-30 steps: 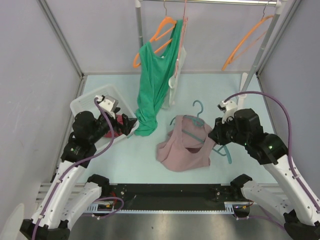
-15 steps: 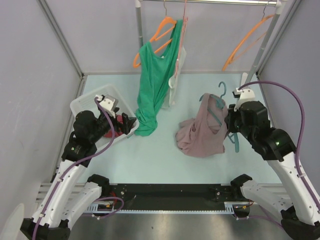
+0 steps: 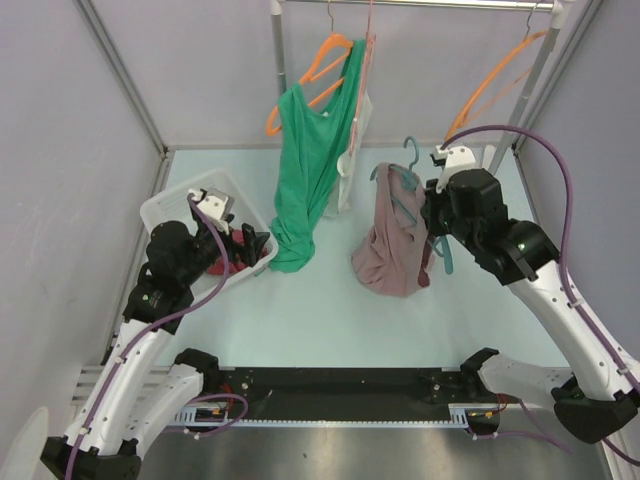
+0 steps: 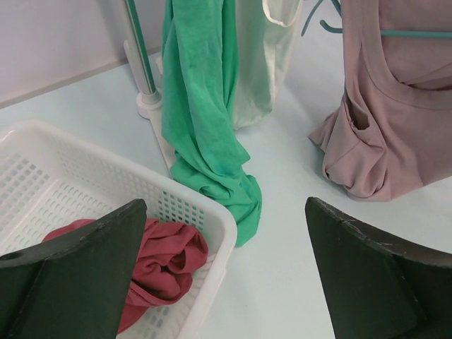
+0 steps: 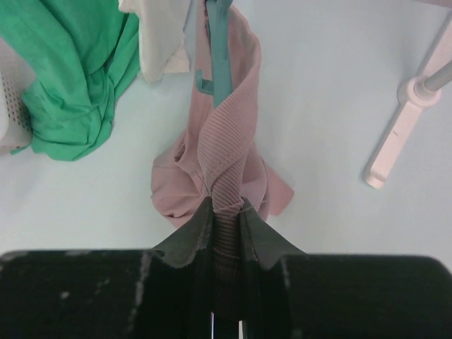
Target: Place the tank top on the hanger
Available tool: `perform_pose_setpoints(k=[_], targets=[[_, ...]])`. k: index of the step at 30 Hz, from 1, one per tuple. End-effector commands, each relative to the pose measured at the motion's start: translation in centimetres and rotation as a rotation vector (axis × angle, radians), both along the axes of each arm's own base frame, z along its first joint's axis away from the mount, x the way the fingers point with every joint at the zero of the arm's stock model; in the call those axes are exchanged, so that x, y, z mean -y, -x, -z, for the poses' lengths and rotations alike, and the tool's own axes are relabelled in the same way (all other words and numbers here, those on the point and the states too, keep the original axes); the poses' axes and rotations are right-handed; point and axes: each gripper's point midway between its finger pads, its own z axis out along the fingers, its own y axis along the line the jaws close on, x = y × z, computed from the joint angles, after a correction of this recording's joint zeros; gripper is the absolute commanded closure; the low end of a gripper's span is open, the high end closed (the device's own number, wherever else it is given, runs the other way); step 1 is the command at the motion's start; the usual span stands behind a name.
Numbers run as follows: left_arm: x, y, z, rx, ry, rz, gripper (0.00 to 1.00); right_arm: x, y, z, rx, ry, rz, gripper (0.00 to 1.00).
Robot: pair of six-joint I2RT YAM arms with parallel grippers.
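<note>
**Tank top held on hanger by right gripper**

The tank top (image 3: 395, 250) (image 4: 395, 127) (image 5: 226, 148) was draped over the hanger (image 3: 402, 178) (image 4: 417, 33) (image 5: 220, 42) right of centre, its lower folds bunched low by the table (image 3: 330, 310). A twisted fold of it was pinched in the narrowly closed right gripper (image 3: 432, 215) (image 5: 226, 215). The left gripper (image 3: 255, 245) (image 4: 222, 212) was held wide with nothing in it, over the basket (image 3: 180, 200) (image 4: 106, 162) at left, in which a red cloth (image 4: 162, 261) lay. Between basket and tank top a green top (image 3: 305, 170) (image 4: 201, 106) was hung from an orange hanger (image 3: 320, 65), its tail piled on the table just beside the basket. A white garment (image 3: 352, 160) (image 4: 265, 63) was hung close behind it. The rack foot (image 5: 395, 134) was seen right of the tank top.
</note>
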Motion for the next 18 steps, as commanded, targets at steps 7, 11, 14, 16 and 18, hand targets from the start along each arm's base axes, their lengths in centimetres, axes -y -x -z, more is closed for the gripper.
perform_pose_setpoints(k=[7,11,14,16,18], targets=[[-0.7,-0.2,-0.7,0.024,0.019,-0.04,0.01,0.7,-4.3,-9.9,0.268,-0.058,0.194,1.0],[-0.8,-0.2,-0.5,0.018,0.017,-0.043,0.01,0.3,-5.8,-12.8,0.324,-0.034,0.218,1.0],[-0.8,-0.3,-0.5,0.018,0.017,-0.048,0.01,0.6,-6.9,-15.7,0.381,-0.01,0.247,1.0],[-0.9,-0.2,-0.6,0.022,0.018,-0.048,0.01,0.7,-7.5,-17.9,0.425,-0.001,0.261,1.0],[-0.9,-0.1,-0.7,0.026,0.018,-0.049,0.01,0.6,-8.2,-18.8,0.444,0.015,0.277,1.0]])
